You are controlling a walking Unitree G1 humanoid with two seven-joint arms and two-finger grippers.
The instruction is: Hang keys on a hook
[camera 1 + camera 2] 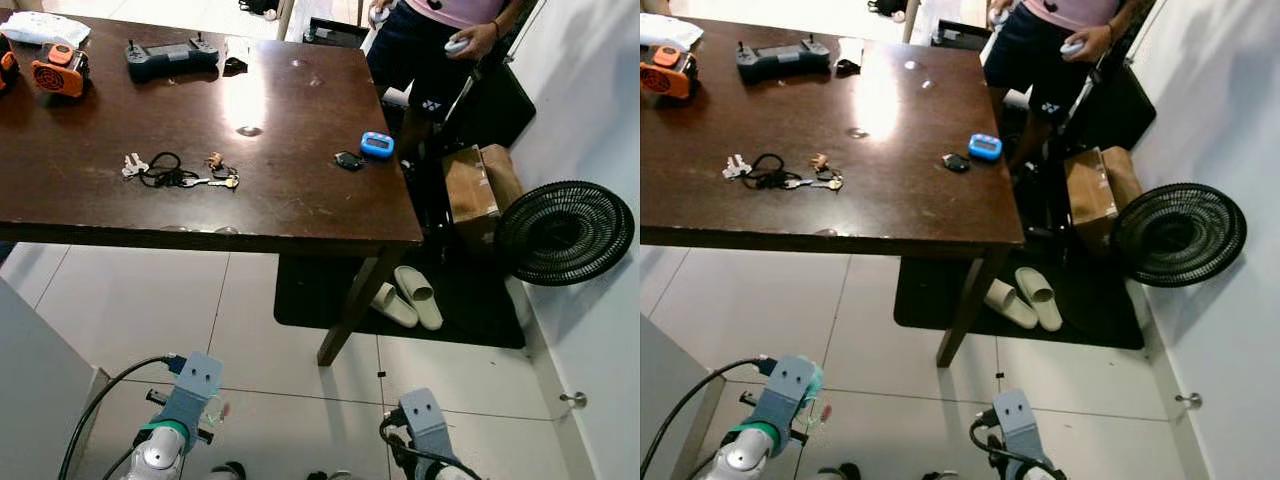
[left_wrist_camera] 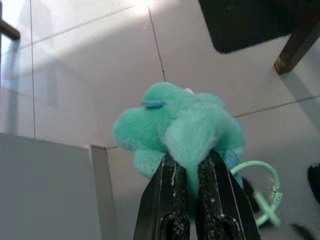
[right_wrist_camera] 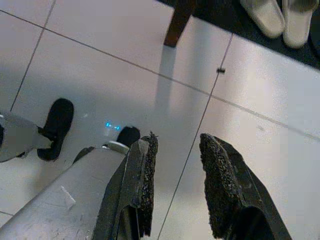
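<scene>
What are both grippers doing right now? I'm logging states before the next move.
Left gripper: closed on the green plush keychain.
Right gripper: open, holding nothing, over the floor.

A teal plush keychain [image 2: 180,130] with a green ring [image 2: 262,192] sits pinched in the left tool [image 2: 192,172].

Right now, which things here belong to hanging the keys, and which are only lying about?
For the job:
- left gripper, shut on the green plush keychain
- bunch of keys on the table

Lying about:
- blue timer
- slippers
- black fan
- cardboard box
</scene>
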